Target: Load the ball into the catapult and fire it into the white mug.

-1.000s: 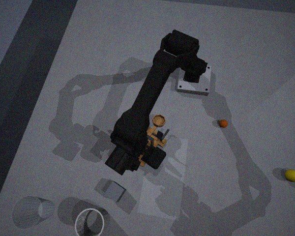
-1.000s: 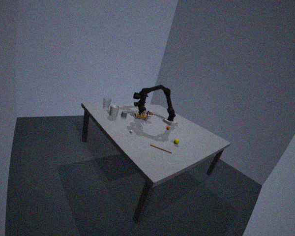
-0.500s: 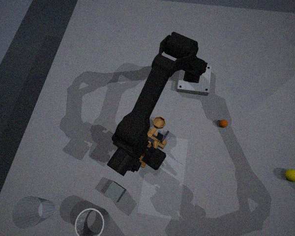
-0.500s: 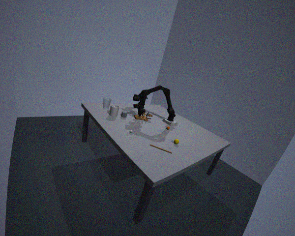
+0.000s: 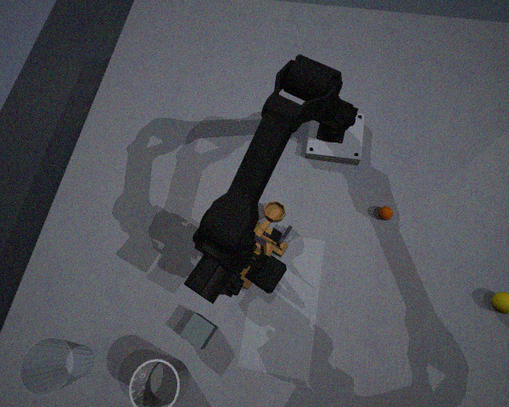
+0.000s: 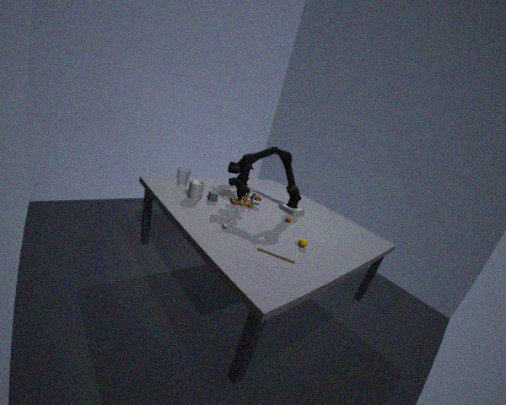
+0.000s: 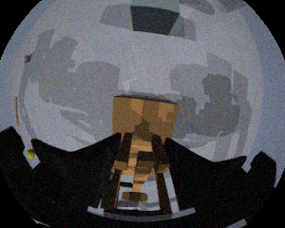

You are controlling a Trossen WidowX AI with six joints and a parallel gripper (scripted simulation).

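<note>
Wooden and honey-brown, the catapult [image 5: 268, 248] [image 6: 240, 202] [image 7: 144, 116] sits on the table [image 6: 331, 261] beneath the black gripper [image 6: 243, 196] [image 7: 142, 139]. From where I'm standing, the jaws are roughly half open, straddling its narrow middle, one finger on each side; both touch the wood. They are clamped on it. Its round cup [image 5: 274, 212] pokes out toward the arm's base [image 5: 333, 151] [image 6: 298, 211]. The orange ball [image 5: 385, 213] [image 6: 287, 219] lies well apart from the jaws, out on the tabletop, while the white mug [image 5: 142, 383] [image 6: 196, 190] stands beyond a grey block [image 5: 198, 331] [image 6: 212, 196] [image 7: 154, 20].
</note>
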